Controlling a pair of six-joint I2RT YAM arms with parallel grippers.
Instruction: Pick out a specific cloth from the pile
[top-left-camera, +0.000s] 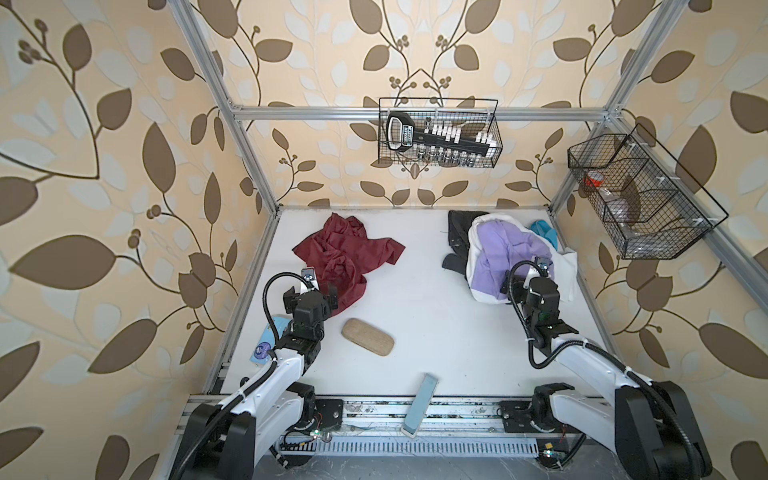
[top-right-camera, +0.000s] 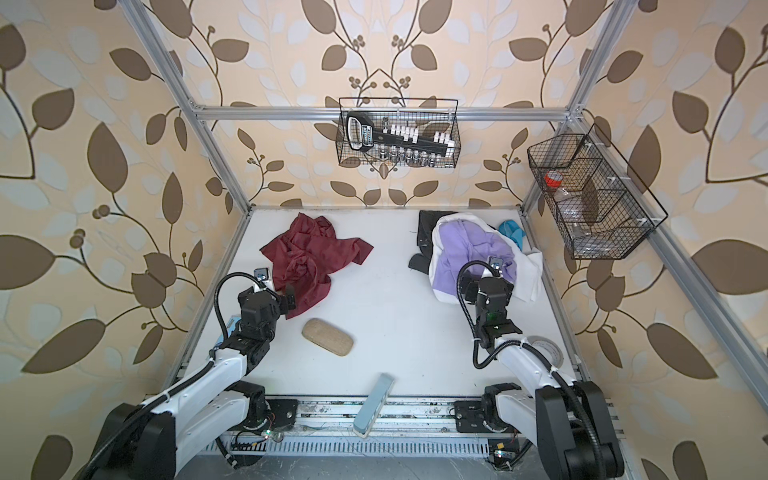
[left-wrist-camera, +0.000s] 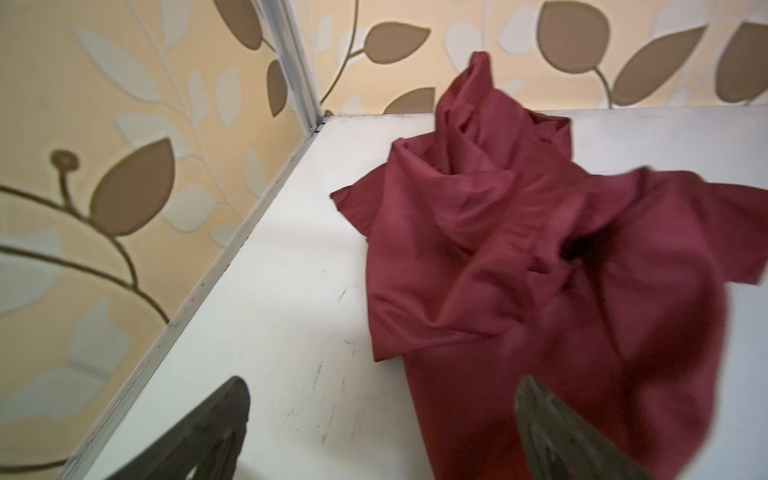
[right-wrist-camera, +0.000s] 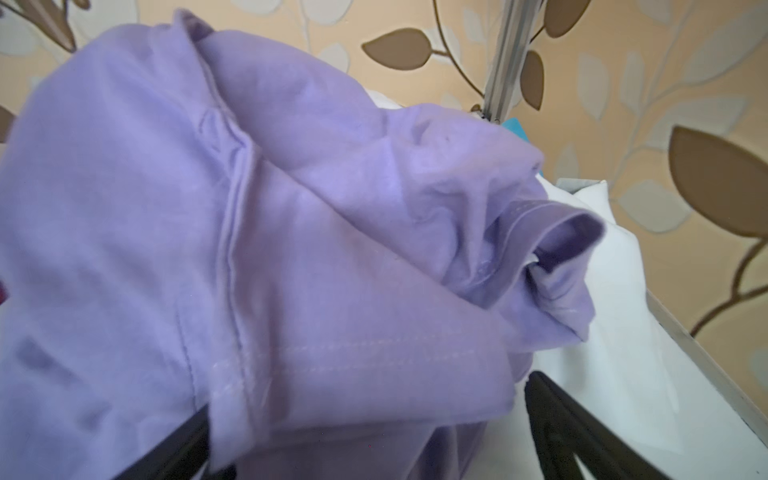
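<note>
Left of the pile (top-left-camera: 507, 257) (top-right-camera: 478, 257) in both top views lies the cloth (top-left-camera: 345, 253) (top-right-camera: 311, 257), well apart. Left wrist view: left gripper (left-wrist-camera: 382, 428) spread, empty, one finger (left-wrist-camera: 557, 432) over the cloth's edge. Right wrist view: right gripper (right-wrist-camera: 374, 436) spread wide, the pile's lavender fold (right-wrist-camera: 291, 249) between its fingers (right-wrist-camera: 557, 428).

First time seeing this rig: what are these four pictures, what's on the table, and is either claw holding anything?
Two robot arms with two-finger grippers work at a white table. Both top views look down from two overhead cameras. Each wrist view looks out past that arm's fingers. The maroon cloth lies alone on the left, apart from the pile of lavender, white, black and blue clothes on the right. A tan case and a blue-grey block lie nearer the arms. The left gripper is open at the cloth's edge, and the right gripper is open at the pile. Neither grips anything.
</note>
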